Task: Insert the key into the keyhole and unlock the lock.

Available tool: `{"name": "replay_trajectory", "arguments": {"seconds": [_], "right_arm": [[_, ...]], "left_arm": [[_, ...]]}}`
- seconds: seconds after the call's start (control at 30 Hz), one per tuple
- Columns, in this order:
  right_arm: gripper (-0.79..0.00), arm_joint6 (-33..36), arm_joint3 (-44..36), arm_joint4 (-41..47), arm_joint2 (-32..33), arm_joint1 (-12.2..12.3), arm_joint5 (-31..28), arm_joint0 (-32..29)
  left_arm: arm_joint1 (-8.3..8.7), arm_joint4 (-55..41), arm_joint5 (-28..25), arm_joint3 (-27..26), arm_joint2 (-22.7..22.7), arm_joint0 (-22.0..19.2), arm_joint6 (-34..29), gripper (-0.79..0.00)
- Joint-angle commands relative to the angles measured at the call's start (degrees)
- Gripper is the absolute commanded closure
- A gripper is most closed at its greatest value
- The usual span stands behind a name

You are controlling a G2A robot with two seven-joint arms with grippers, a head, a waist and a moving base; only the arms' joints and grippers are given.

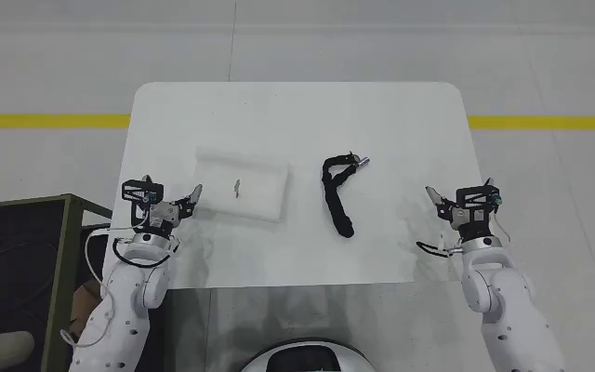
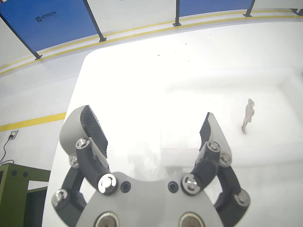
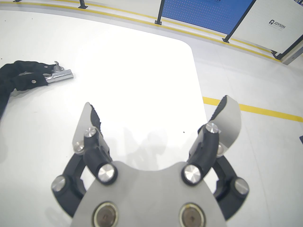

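Gaping wide, left gripper (image 2: 146, 111) and right gripper (image 3: 158, 101) fingers hold nothing; key (image 2: 248, 115) seemingly on foam pad (image 1: 265, 191).

From above, the key (image 1: 238, 188) is just a fleck on the white pad (image 1: 265, 200), far too small to tell which end carries the teeth. Over at the left wrist, that pad melts into the desk (image 2: 132, 76); its borders are hard to trace, and one side runs off the picture's edge. The lock (image 3: 60, 76) lies side-on to the right wrist camera, so its keyhole cannot be made out, and the black chain (image 3: 14, 72) is sliced by the frame edge. At the top view's corner a green box (image 1: 33, 270) is cut off too, its inside dark.
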Motion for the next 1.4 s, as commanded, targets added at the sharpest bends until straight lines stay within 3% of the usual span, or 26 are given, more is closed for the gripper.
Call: {"name": "replay_trajectory", "arguments": {"seconds": [0.0, 0.13, 0.23, 0.4, 0.6, 0.73, 1.1, 1.2, 1.37], "right_arm": [[-0.785, 0.0, 0.0, 0.0, 0.0, 0.0, 0.0, 0.0], [-0.785, 0.0, 0.0, 0.0, 0.0, 0.0, 0.0, 0.0], [-0.785, 0.0, 0.0, 0.0, 0.0, 0.0, 0.0, 0.0], [-0.785, 0.0, 0.0, 0.0, 0.0, 0.0, 0.0, 0.0], [-0.785, 0.0, 0.0, 0.0, 0.0, 0.0, 0.0, 0.0], [-0.785, 0.0, 0.0, 0.0, 0.0, 0.0, 0.0, 0.0], [-0.785, 0.0, 0.0, 0.0, 0.0, 0.0, 0.0, 0.0], [-0.785, 0.0, 0.0, 0.0, 0.0, 0.0, 0.0, 0.0], [-0.785, 0.0, 0.0, 0.0, 0.0, 0.0, 0.0, 0.0]], "left_arm": [[0.01, -2.03, -1.39, -1.55, -0.1, -2.78, -5.25, -0.785], [-0.08, 0.38, -0.65, -2.93, 2.2, -11.0, -13.57, -0.785], [-0.49, -7.63, -1.91, -1.75, 4.62, -19.93, -26.53, -0.785], [-1.34, -22.83, 2.35, 7.82, 9.76, -38.71, -59.08, -0.785], [-2.34, -31.88, 7.08, 20.45, 15.59, -52.14, -81.16, -0.785], [-2.47, -33.64, 8.55, 23.79, 15.81, -54.33, -82.53, -0.785], [-2.47, -33.64, 8.55, 23.79, 15.81, -54.33, -82.53, -0.785], [-2.12, -31.36, 4.33, 21.69, 16.92, -53.06, -84.12, -0.785], [-1.64, -33.37, -0.48, 24.09, 20.05, -57.79, -86.99, -0.785]]}}
